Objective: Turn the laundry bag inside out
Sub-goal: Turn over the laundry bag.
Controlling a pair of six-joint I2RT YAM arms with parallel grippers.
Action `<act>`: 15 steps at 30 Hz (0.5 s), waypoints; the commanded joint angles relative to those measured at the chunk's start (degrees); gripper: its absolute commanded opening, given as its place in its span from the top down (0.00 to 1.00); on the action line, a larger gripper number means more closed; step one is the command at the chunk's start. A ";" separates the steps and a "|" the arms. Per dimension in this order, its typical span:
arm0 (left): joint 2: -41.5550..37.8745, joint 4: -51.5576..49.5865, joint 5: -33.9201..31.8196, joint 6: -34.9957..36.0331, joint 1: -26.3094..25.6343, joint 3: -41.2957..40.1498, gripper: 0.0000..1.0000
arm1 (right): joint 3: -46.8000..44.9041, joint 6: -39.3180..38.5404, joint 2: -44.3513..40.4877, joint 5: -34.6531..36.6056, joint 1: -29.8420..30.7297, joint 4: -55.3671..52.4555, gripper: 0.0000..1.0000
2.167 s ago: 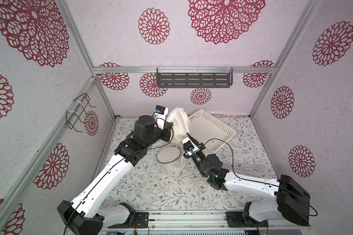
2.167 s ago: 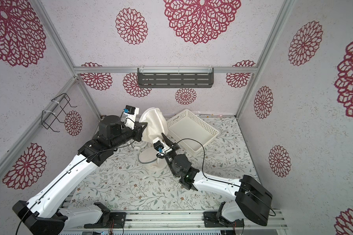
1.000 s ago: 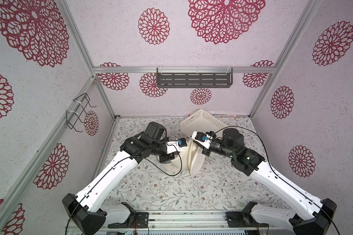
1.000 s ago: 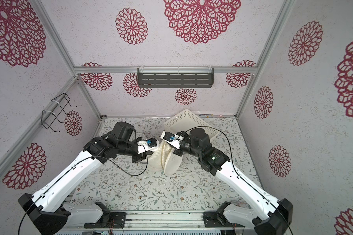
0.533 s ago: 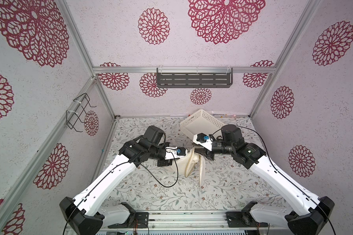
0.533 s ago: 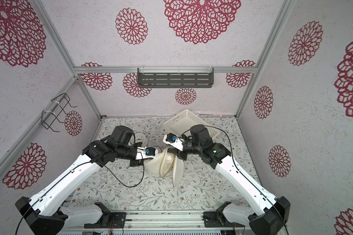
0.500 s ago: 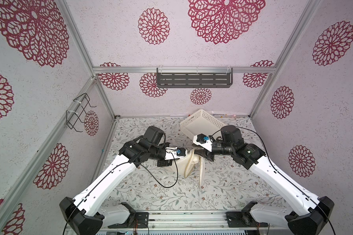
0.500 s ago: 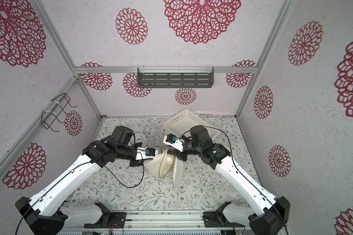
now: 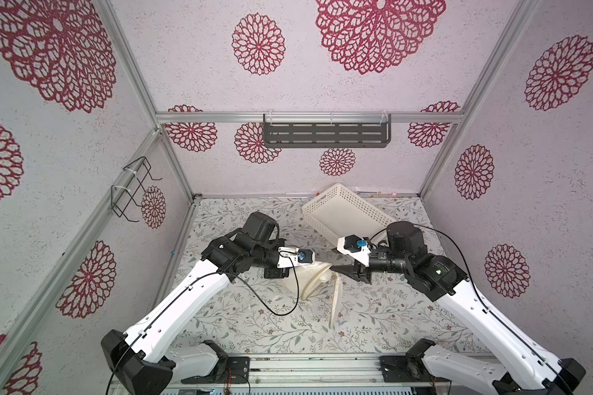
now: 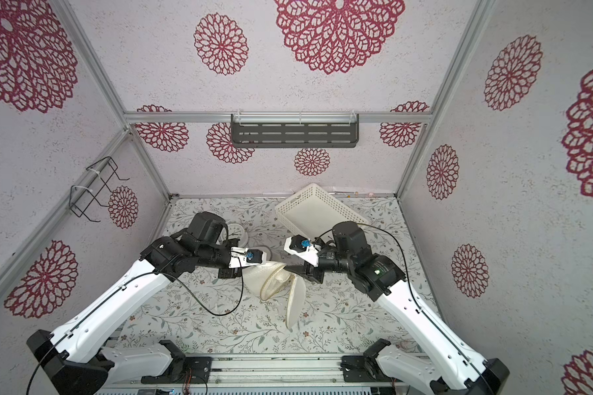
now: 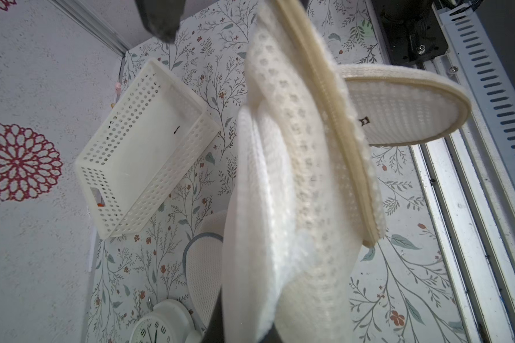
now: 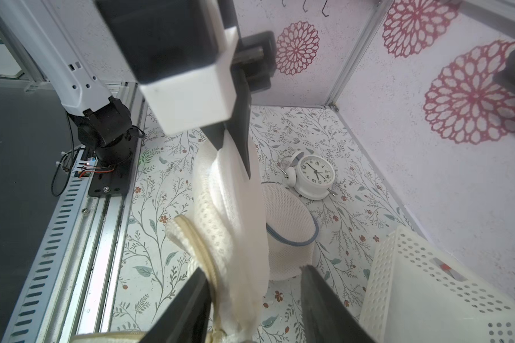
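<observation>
the laundry bag [image 9: 307, 278], cream mesh with a beige zip rim [image 11: 335, 118], hangs in the air over the middle of the worktop [image 9: 254, 321], between the two arms. its round panel [image 9: 334, 301] droops edge-on below it; whether that panel's lowest edge touches the worktop i cannot tell. the left hand [image 12: 235, 161] is pinched tight on a fold of mesh at the top of the bag and carries it. the right hand [image 12: 254, 270] has its jaws spread, with the zip rim lying against one finger but not clamped. that is the change: a moment earlier the right hand was pressed onto the far side of the bag and the two hands held it stretched between them. now it has let go, and the bag has slumped to hang from the left hand alone with the panel swung down. the turning looks unfinished, though which face is outward is hard to read. the freed hand can probably take a new hold at the open mouth to draw the mesh through. a single pinch on soft mesh may slip or let the bag twist. under it a second mesh bag [image 12: 289, 231] with a blue-grey rim lies on the worktop, an alarm clock [image 12: 314, 175] just beside that. a white perforated basket [image 9: 346, 215] sits toward the back wall.
</observation>
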 commanded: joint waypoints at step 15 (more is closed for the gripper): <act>1.21 8.15 -7.52 -11.86 -0.28 2.40 1.00 | -15.37 6.22 -11.25 27.90 14.33 18.66 0.29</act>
